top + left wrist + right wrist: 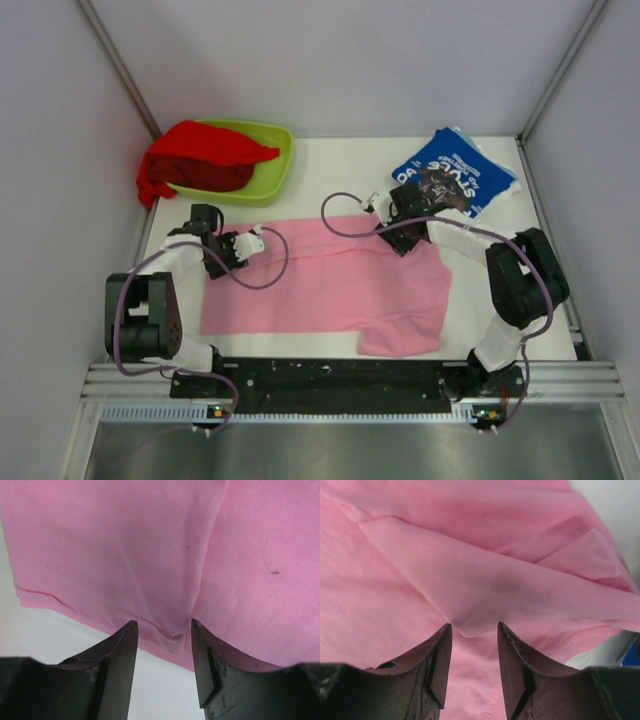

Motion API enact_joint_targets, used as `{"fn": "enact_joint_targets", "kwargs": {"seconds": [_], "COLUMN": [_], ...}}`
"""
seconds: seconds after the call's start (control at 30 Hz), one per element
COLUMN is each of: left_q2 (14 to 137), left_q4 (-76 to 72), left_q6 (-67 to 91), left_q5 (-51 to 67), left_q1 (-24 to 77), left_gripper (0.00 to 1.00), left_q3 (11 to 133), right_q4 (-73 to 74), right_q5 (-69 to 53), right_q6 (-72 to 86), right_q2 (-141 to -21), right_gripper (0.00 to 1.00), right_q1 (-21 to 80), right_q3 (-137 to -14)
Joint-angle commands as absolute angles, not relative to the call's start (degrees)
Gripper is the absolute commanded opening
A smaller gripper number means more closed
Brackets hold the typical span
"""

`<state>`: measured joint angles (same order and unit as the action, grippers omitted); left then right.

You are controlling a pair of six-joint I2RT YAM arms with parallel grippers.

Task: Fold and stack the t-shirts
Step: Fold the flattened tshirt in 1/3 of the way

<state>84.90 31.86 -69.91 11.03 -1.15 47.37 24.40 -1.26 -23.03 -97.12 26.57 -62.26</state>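
Note:
The light pink t-shirt lies spread flat across the middle of the table, with one sleeve sticking out at the front right. My left gripper is at its far left corner. In the left wrist view the gripper is open, its tips just at the pink hem, which is not pinched. My right gripper is at the shirt's far right edge. It is open over a folded flap of pink cloth. The royal blue t-shirt lies folded at the back right. The red t-shirt is bunched in the tray.
A lime-green plastic tray stands at the back left and holds the red shirt, which hangs over its left rim. Grey walls enclose the table on three sides. Both arms' cables loop over the pink shirt.

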Motion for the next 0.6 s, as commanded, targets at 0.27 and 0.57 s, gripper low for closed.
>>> {"fn": "enact_joint_targets", "kwargs": {"seconds": [0.27,0.57], "left_q2": [88.2,87.1], "left_q4": [25.5,27.2], "left_q6": [-70.3,-69.5], "left_q5": [8.4,9.7], "left_q1": [-1.3,-1.2], "left_gripper": [0.39,0.05], "left_q3": [46.1,46.9], "right_q4": [25.1,24.5], "right_q5": [0.6,0.2], "right_q6": [-28.0,-28.3], "right_q2": [-102.5,-102.5], "right_gripper": [0.40,0.38], "right_q1": [27.5,29.4], "right_q3": [-64.4,-65.3]}}
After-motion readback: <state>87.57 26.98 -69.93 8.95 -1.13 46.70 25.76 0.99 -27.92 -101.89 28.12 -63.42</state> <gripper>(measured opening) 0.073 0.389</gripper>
